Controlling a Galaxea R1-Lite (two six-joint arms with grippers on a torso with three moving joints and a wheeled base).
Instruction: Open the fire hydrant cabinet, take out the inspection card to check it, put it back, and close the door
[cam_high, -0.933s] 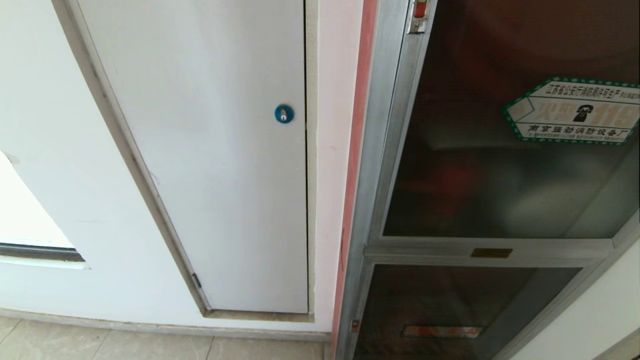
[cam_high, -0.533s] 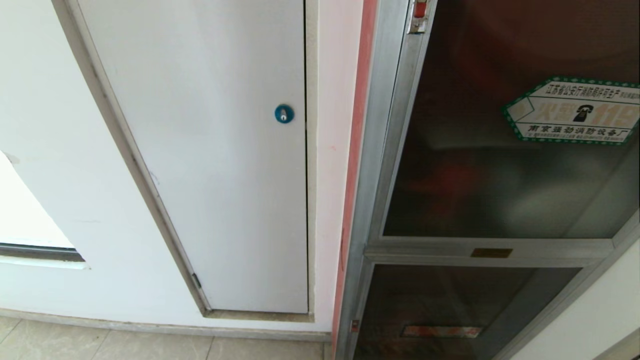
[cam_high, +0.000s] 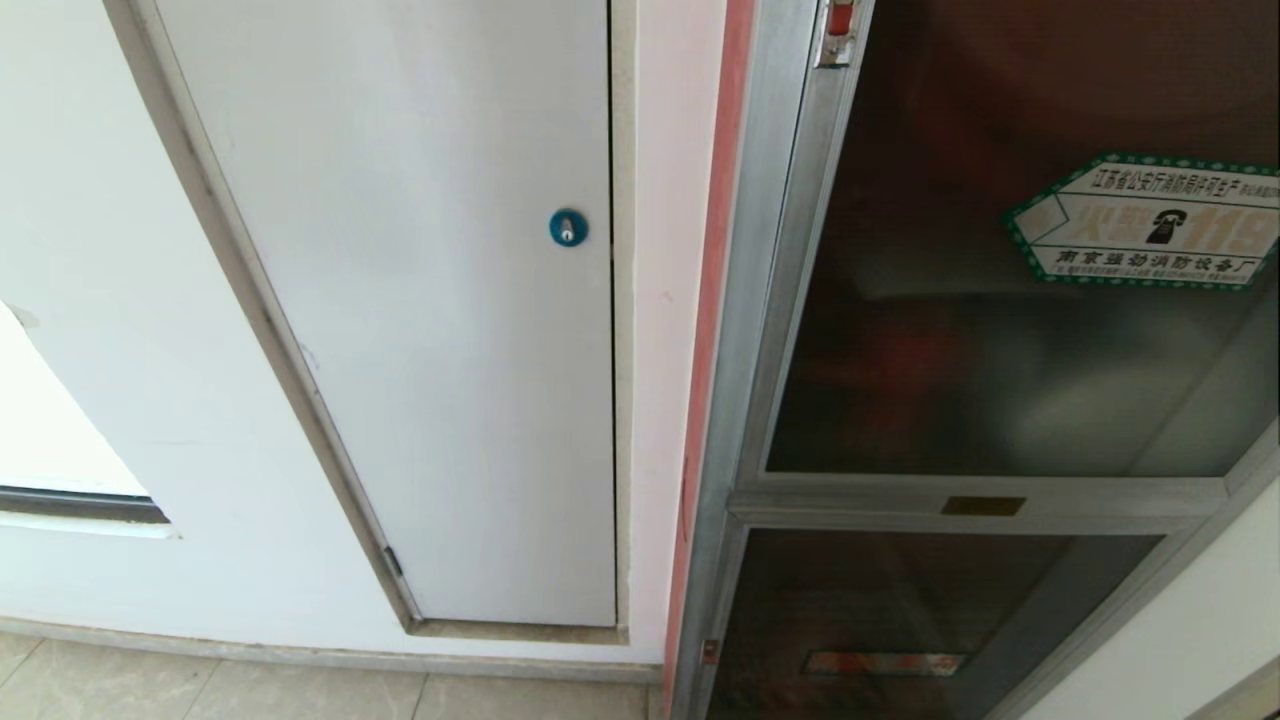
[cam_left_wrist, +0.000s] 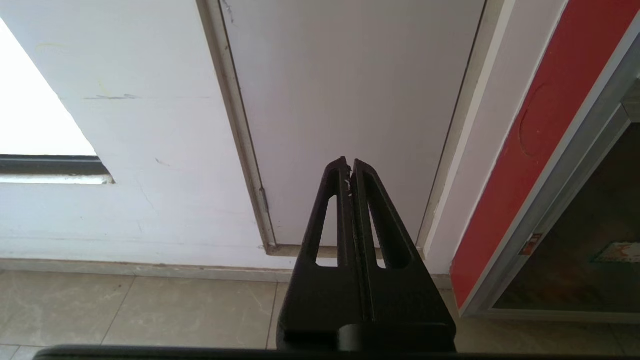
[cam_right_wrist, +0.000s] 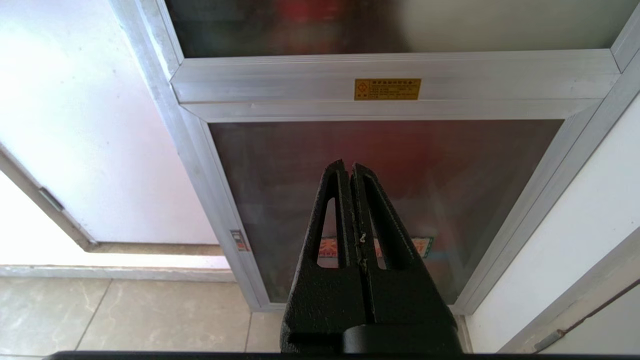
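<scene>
The white wall (cam_high: 120, 380) fills the left of my head view, with the plain white panel (cam_high: 430, 330) and its blue round lock (cam_high: 568, 227) set into it. To its right stands the fire hydrant cabinet (cam_high: 745, 300), silver-framed, with a red side strip. Its door (cam_high: 960, 330) is closed flush in the frame, dark glass with dim red shapes behind; the hexagonal telephone sticker (cam_high: 1150, 222) sits high on the glass and the red latch (cam_high: 840, 18) at the top of the frame. Below it lies the lower glass panel (cam_high: 900, 610) with its orange-red strip (cam_high: 882, 662). The inspection card cannot be made out through the glass.

Nothing has shifted since the earlier frames; the whole scene sits exactly as before.

My left gripper (cam_left_wrist: 349, 165) is clenched on nothing, pointing at the white panel's lower part. My right gripper (cam_right_wrist: 348, 167) is likewise clenched and empty, facing the lower glass panel, apart from it.
</scene>
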